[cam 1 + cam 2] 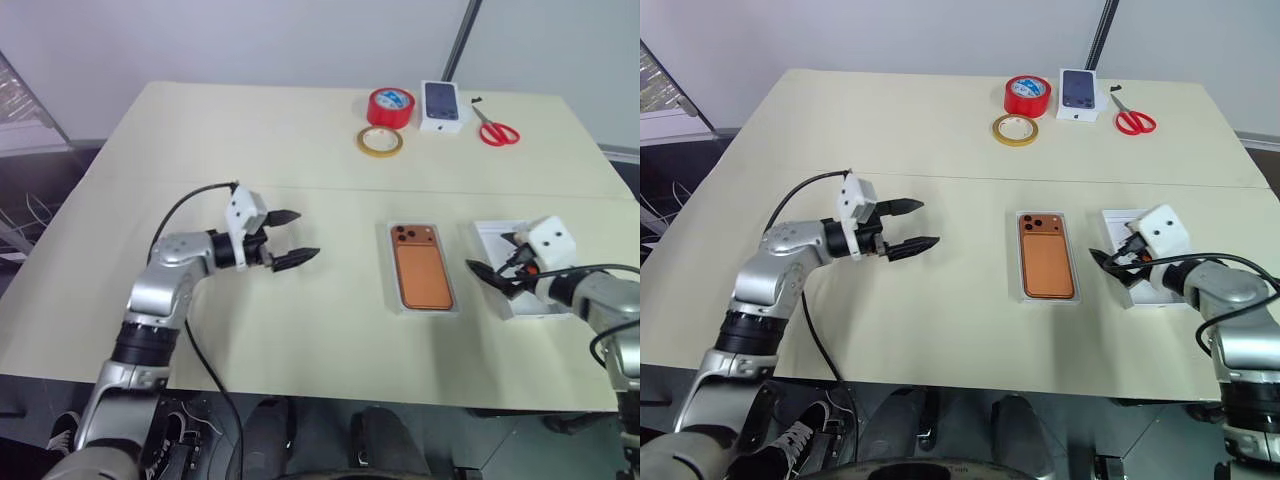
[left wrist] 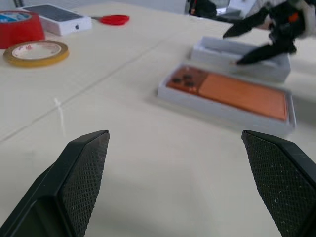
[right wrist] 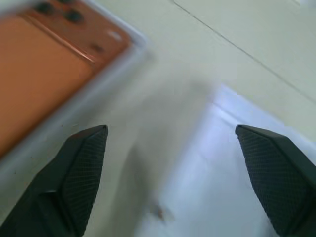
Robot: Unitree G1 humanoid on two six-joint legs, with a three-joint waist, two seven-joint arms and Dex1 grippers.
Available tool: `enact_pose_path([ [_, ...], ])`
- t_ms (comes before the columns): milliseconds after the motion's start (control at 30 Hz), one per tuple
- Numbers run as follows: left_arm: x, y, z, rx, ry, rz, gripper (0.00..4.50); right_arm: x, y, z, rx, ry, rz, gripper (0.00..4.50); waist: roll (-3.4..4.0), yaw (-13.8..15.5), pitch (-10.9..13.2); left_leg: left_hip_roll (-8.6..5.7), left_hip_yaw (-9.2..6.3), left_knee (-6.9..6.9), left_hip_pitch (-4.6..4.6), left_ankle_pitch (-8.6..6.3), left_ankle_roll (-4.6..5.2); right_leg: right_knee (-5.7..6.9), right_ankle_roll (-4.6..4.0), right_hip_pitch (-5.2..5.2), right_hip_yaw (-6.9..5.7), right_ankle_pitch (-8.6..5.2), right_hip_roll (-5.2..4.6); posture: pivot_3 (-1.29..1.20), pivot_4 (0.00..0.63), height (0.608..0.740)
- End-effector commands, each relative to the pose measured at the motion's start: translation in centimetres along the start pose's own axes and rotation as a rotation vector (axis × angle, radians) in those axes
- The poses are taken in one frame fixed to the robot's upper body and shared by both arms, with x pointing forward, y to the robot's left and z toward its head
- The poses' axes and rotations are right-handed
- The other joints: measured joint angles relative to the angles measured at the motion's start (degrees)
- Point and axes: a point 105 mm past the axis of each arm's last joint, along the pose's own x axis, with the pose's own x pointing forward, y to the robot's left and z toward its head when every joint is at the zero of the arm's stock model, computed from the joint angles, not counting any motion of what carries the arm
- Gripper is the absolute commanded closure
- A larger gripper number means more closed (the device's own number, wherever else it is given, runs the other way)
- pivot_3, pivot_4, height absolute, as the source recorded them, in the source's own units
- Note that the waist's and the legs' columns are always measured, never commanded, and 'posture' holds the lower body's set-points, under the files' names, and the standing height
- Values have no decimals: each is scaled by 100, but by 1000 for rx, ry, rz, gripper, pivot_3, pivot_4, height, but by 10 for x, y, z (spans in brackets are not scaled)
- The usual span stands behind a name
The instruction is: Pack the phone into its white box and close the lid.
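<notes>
Pincers [image 1: 288, 238] apart; phone [image 1: 421, 266] boxed.

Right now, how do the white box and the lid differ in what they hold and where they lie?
The white box holds the phone, lying flat with its camera block at the far end; the lid holds nothing and lies open side up. The white box sits nearer the table's middle; the lid lies to its right, apart from it, under the open right hand. Both are shallow white rectangles lying flat on the table.
</notes>
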Motion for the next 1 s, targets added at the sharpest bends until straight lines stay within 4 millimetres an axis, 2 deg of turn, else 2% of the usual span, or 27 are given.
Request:
enact_pose_path([
  [33,-18,-9,19,158,-78,-36,0,-14,-1,-1,131,36,-73,19,1,-4,-1,2,0,-4,0,0,0,0,-1,-2,0,0,-1,0,150,740],
  [267,-23,-23,10,147,-45,-167,0,-14,32,6,279,197,83,19,18,-41,-1,5,0,-14,-2,-1,1,2,-4,-14,1,0,-1,0,150,740],
  [433,-18,-28,9,147,-45,-190,0,-11,31,12,321,287,73,19,18,-22,-1,4,1,-14,-9,-2,4,1,-3,-20,1,0,-2,0,150,740],
  [567,-15,-34,7,154,-47,-193,0,-7,35,9,391,389,74,19,19,-30,-1,4,1,-14,-10,-2,4,1,-3,-22,0,0,-2,0,150,740],
  [633,-14,-35,7,148,-52,-188,0,-4,32,7,338,423,57,19,18,-27,-1,4,1,-16,-12,-3,5,1,-3,-26,0,0,-2,0,150,740],
  [833,-16,-41,3,133,-49,-160,0,2,35,6,330,505,77,19,19,-56,-1,4,2,-17,-15,-2,6,2,-3,-31,1,0,-2,0,150,740],
  [933,-16,-45,1,126,-46,-144,0,4,29,0,323,538,40,832,19,-66,-1,5,2,-17,-15,-2,6,2,-3,-31,1,0,-1,0,150,740],
  [1000,-16,-47,0,117,-47,-126,0,6,26,-3,314,556,19,1752,17,-86,-1,4,2,-17,-14,-2,6,2,-3,-29,1,0,-2,0,150,740],
])
